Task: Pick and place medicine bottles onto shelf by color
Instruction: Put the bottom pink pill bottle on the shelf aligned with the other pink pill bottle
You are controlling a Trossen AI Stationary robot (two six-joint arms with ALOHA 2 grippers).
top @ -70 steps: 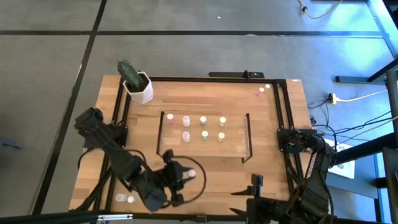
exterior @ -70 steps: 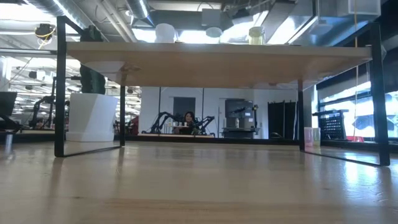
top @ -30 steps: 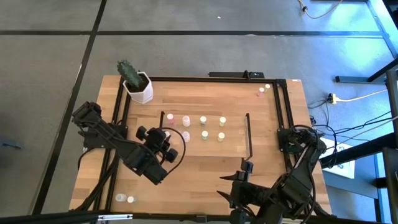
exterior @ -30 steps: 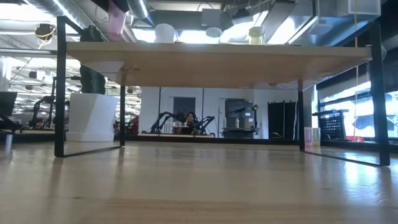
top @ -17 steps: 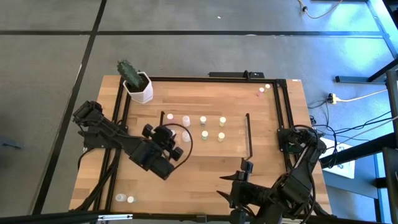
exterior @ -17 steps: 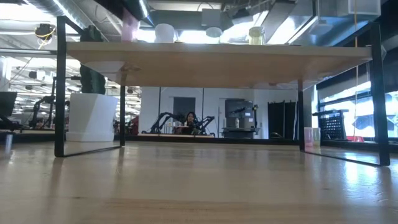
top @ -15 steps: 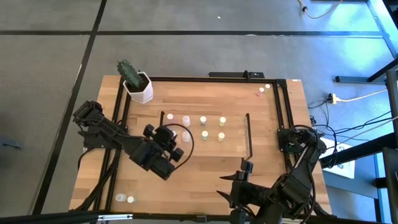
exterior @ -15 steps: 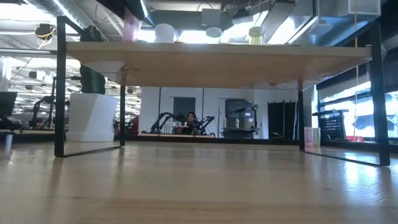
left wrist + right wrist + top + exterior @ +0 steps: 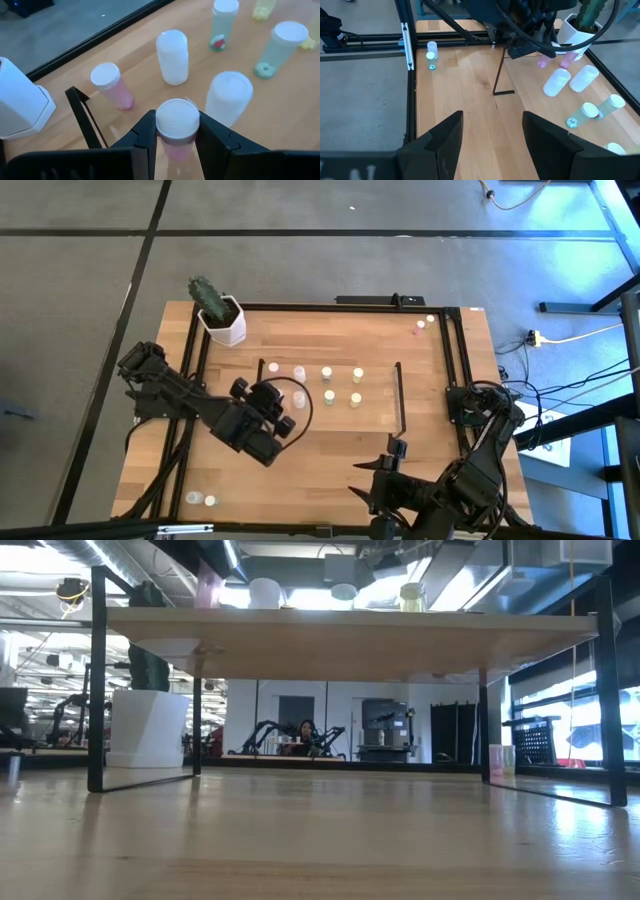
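Wooden table [image 9: 330,442] carries the shelf [image 9: 375,408]. Left gripper [image 9: 175,131] is clamped on a pink bottle [image 9: 175,125] over the shelf's left end, beside another pink bottle [image 9: 111,84]. Right gripper [image 9: 490,131], near the table's front edge, is spread and holds nothing.

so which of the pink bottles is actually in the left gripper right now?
The pink bottle clamped between the left gripper fingers, hovering over the shelf near its left end. The other pink bottle stands free on the shelf beside the black end frame.
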